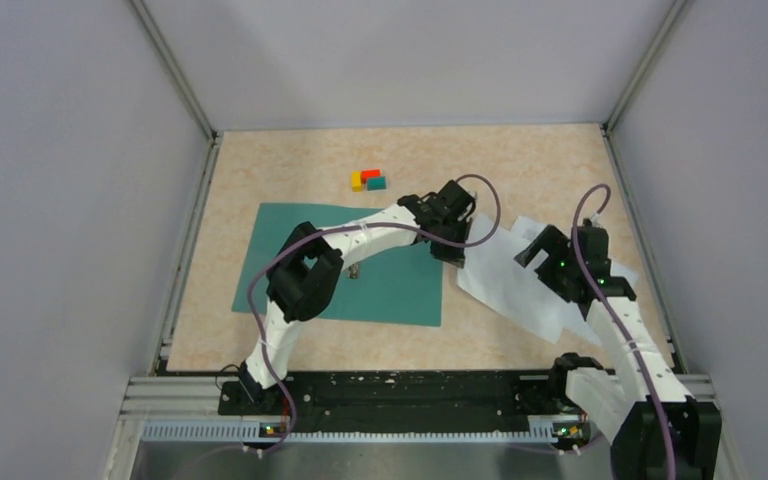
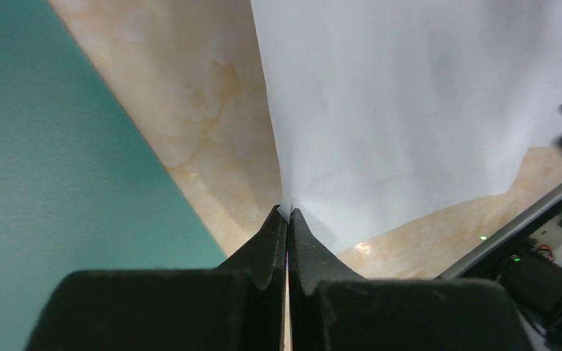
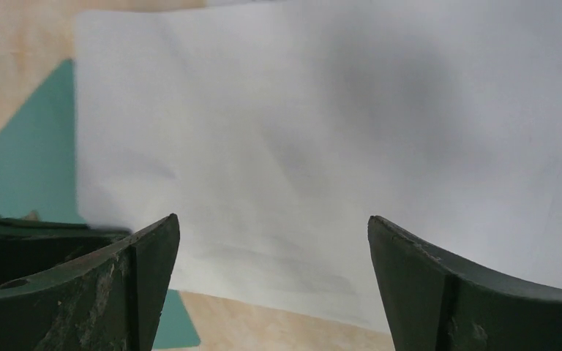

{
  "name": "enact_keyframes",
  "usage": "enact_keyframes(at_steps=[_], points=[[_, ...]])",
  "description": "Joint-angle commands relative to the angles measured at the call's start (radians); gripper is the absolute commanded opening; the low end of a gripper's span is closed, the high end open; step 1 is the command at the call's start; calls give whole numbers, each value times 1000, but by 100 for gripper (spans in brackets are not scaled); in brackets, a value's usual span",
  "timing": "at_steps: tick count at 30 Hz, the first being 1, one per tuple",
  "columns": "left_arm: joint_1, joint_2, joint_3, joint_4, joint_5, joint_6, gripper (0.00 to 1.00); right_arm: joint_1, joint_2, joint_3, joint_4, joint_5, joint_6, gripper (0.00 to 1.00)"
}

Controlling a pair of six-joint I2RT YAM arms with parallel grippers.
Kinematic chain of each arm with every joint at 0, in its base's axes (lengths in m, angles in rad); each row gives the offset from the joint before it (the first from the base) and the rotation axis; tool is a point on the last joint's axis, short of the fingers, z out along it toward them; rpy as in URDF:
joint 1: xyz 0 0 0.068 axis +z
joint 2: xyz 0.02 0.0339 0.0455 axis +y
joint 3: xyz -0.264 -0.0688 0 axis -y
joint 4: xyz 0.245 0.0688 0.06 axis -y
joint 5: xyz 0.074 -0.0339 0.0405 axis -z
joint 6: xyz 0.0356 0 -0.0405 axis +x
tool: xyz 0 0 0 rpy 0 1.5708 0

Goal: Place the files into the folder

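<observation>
1. Files (image 1: 545, 290), a loose fan of white paper sheets, are lying flat on the table (image 1: 290, 160) just to the right of the folder (image 1: 380, 285), not yet on it
2. Lying flat beside them, the teal-green folder is showing a strip of bare tabletop between its right edge and the paper
3. Left gripper (image 2: 287, 213) is reaching across the folder and pinching the edge of the sheets nearest it, jaws pressed together on the paper, which is puckering upward at the pinch; this hold appears meant for dragging the paper over onto the folder
4. Right gripper (image 3: 271, 230) is hovering above the sheets on the side away from the folder, jaws spread wide and holding nothing, probably waiting to steady or lift that far side
5. Small coloured blocks (image 1: 368, 180) are sitting just beyond the folder's far edge, taking no part in the work
</observation>
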Motion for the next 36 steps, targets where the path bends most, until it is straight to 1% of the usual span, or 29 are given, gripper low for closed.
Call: enact_keyframes(at_steps=[1, 4, 7, 9, 11, 13, 16, 20, 23, 27, 30, 32, 33, 36], points=[[0, -130, 61, -92, -107, 192, 0, 36, 1, 194, 26, -96, -121, 99], [0, -250, 34, -115, -172, 330, 0, 45, 25, 282, 122, -222, -169, 99], [0, -387, -18, -134, -218, 498, 0, 46, 53, 337, 289, -406, -195, 99], [0, -486, -77, -121, -262, 556, 0, 47, 74, 366, 407, -503, -211, 99], [0, -590, -132, -108, -278, 637, 0, 48, 104, 408, 518, -643, -241, 99], [0, -692, -195, -75, -283, 687, 0, 51, 123, 431, 629, -733, -269, 99], [0, -856, -289, -14, -282, 742, 0, 52, 146, 467, 738, -819, -288, 99], [0, -991, -309, -14, -275, 793, 0, 66, 204, 524, 884, -963, -232, 99], [0, -1027, -262, -69, -254, 814, 0, 101, 232, 574, 909, -1038, -232, 99], [2, -1031, -178, -135, -245, 817, 0, 176, 266, 630, 849, -1117, -284, 99], [4, -1004, -110, -207, -234, 822, 0, 187, 263, 616, 857, -1135, -277, 99], [5, -1001, -94, -224, -225, 831, 0, 197, 268, 611, 864, -1163, -266, 99], [6, -1007, -96, -218, -217, 833, 0, 208, 273, 613, 849, -1175, -278, 98], [10, -1026, -93, -198, -197, 835, 0, 229, 284, 641, 666, -1160, -401, 91]])
